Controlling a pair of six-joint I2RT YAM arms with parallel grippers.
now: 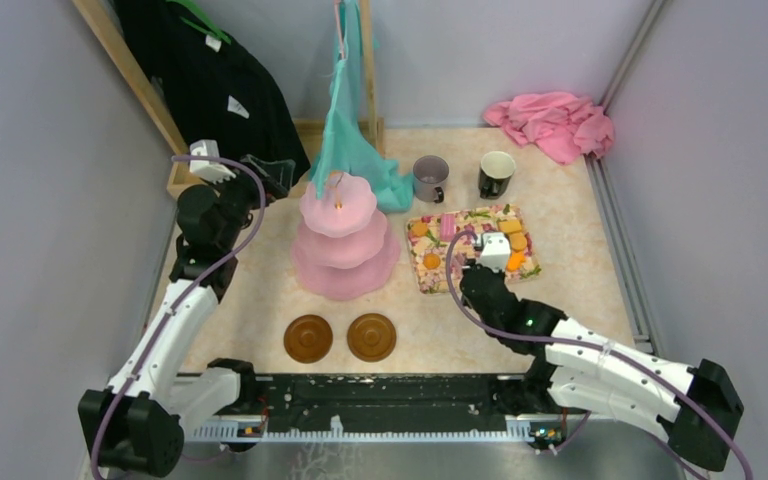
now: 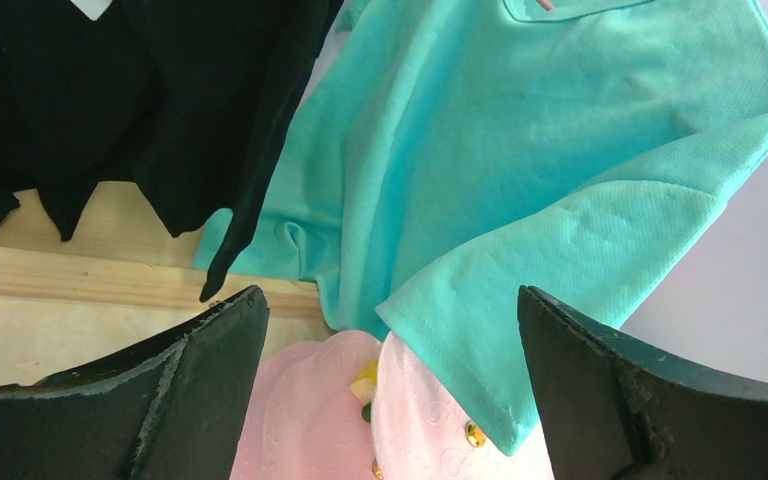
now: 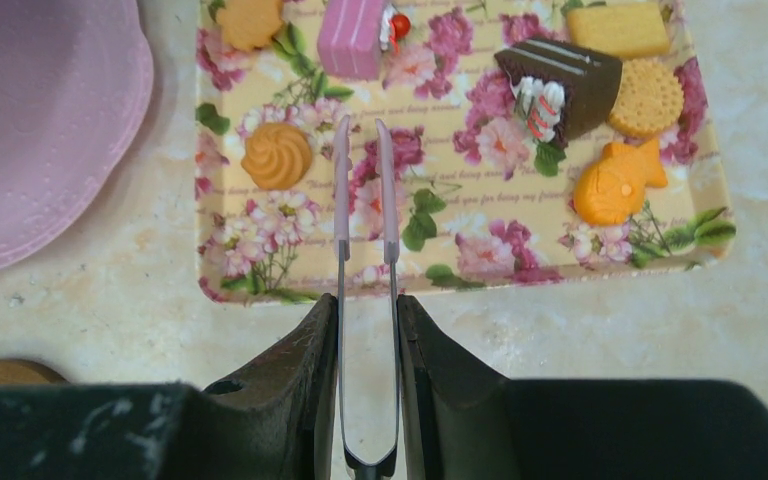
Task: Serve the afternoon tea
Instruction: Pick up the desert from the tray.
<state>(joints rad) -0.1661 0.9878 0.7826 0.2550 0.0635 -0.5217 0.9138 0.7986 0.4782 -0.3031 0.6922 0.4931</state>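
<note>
While the toy cakes (image 1: 419, 229) wait on a floral tray (image 1: 426, 280) right of centre, the right arm (image 1: 580, 350) reaches from the near edge over them. The left arm (image 1: 185, 300) stands raised at the far left, seen from above. The pink three-tier stand (image 1: 345, 240) sits just left of the tray with no cake visible on its tiers, and is apparently where the cakes are bound. The grey mug (image 1: 430, 177) and the black white-lined mug (image 1: 496, 173) stand side by side beyond the tray. The two brown discs (image 1: 308, 338) lie near the arms' bases, probably as saucers for the mugs. A pink cloth (image 1: 550, 125) lies crumpled in the far right corner.

From the left wrist, the left gripper (image 2: 388, 305) shows its jaws spread wide and empty. It faces the teal fabric (image 2: 520, 180) that drapes onto the stand's top tier, a fold that could get in the way of loading.

From the right wrist, the right gripper (image 3: 368, 315) is clamped on pink-tipped tongs (image 3: 365, 180), likely chosen because the pieces are small for its broad fingers. The tong tips sit close together over the tray with nothing between them. An orange swirl cake (image 3: 276, 155) lies to their left, a pink slice (image 3: 352, 35) just beyond them and a brown cake slice (image 3: 560, 85) off to the right. No cake appears to have been picked yet.
</note>
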